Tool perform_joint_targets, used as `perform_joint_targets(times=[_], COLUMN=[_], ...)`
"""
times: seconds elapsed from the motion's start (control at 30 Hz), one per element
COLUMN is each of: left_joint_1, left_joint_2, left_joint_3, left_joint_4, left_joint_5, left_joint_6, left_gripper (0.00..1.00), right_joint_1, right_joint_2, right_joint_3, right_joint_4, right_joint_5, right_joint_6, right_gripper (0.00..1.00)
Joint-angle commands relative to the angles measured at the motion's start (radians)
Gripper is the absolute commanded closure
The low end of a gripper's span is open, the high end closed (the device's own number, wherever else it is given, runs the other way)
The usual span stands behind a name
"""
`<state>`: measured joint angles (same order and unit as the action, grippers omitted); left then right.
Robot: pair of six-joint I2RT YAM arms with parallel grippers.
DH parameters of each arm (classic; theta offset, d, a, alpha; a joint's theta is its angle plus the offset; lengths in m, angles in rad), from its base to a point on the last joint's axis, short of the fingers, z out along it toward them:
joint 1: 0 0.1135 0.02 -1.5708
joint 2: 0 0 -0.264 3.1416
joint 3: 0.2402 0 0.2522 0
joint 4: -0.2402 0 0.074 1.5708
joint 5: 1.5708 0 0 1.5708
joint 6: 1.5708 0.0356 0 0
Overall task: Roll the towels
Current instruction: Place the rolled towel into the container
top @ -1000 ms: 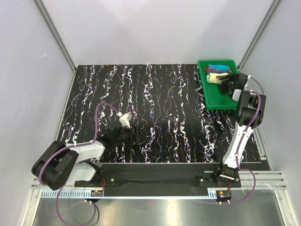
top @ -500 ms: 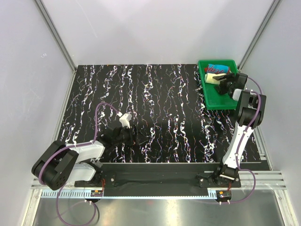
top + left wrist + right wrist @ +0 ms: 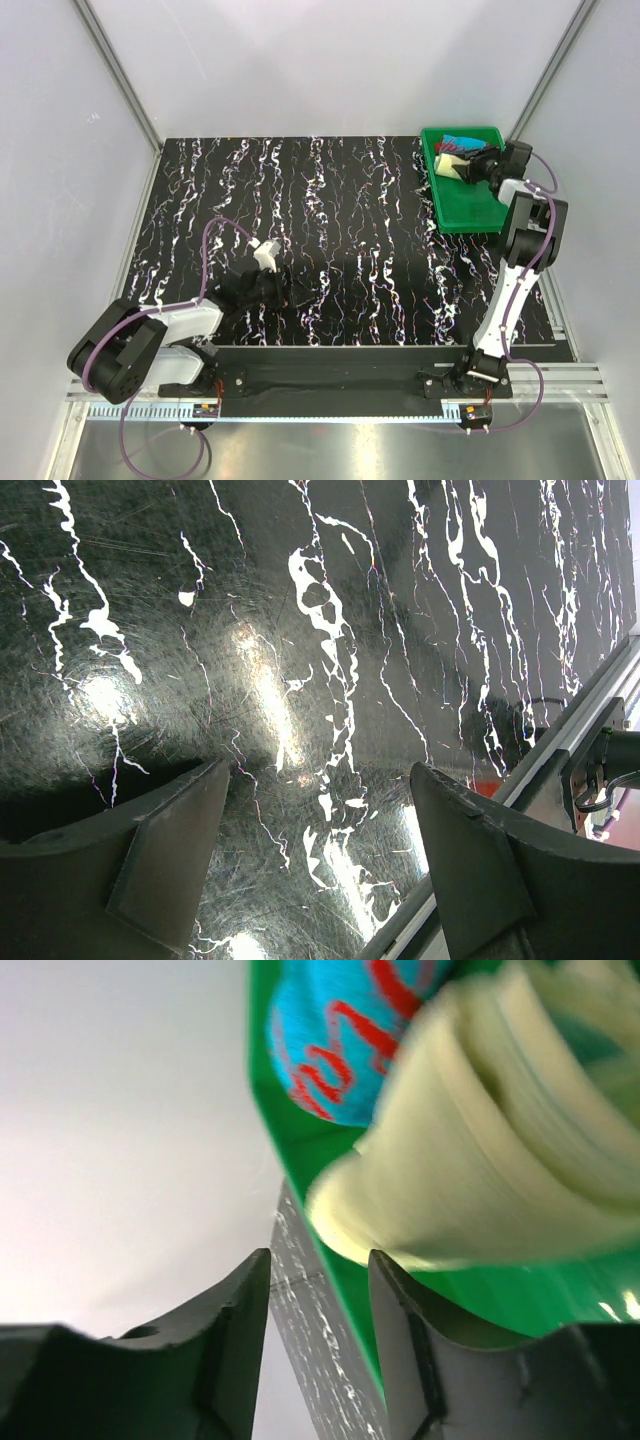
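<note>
- Right wrist view: the right jaws stand apart, nothing between them. The rolled pale yellow towel lies just ahead, off to one side, with the red-and-blue towel beyond it, both inside the green tray.
- Judged: the rolls are stowed there as finished work.
- The tray rim runs ahead of the jaw gap. Free room lies behind the jaws, over the tabletop.
- The left jaws: wide apart, empty, low over the tabletop, well apart from both towels.
</note>
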<state>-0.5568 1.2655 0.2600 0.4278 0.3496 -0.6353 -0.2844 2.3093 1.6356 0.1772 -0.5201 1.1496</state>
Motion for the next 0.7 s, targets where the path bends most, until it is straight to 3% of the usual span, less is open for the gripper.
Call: perform_joint_targets(times=[0.0,0.37,0.67], left_joint_1=[-0.003,-0.003,-0.003], left_joint_2=[0.029,0.044,0.057], left_joint_3=[-0.002,0.01,0.018], left_joint_4=[-0.037,-0.044,-0.054], left_joint_5=[-0.049,-0.047,-0.046], left_joint_6=[0.026,0.029,0.029], left_gripper=[0.2,0.2,0.2], right_joint_1=[-0.001,0.001,0.03], right_joint_2=[0.028,0.163,0.136], right_joint_3=[0.098,0.225,0.057], right_joint_4=[-0.008,-0.029,0.179], right_joint_5=[-0.038,-0.027,0.045], right_joint_6=[0.015,-0.005,-0.056], right_gripper=[0.5,0.62,0.7])
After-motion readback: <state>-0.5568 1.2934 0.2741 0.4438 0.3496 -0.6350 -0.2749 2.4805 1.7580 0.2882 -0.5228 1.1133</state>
